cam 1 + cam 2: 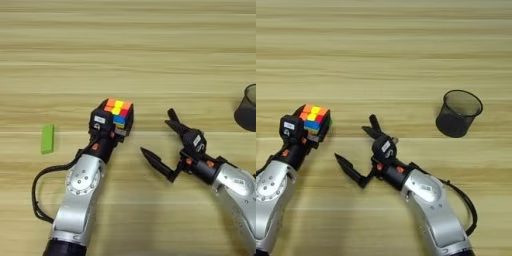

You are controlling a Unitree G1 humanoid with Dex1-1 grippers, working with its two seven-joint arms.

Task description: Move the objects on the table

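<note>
Right gripper (pixel 159 138) is spread wide open near the middle of the table (pixel 150 50), one finger pointing up-left and the other lower-left, nothing pinched between them as far as I can see. Left gripper (pixel 116 126) is clamped on the multicoloured puzzle cube (pixel 118 111), just left of it. The dark round cup (pixel 458 113) stands upright, well off to the right. A small green block (pixel 47 138) lies far left.

Multicoloured puzzle cube (pixel 118 111) is held left of centre above the tan wood table (pixel 150 50). Dark translucent round cup (pixel 458 113) stands upright, far right.
</note>
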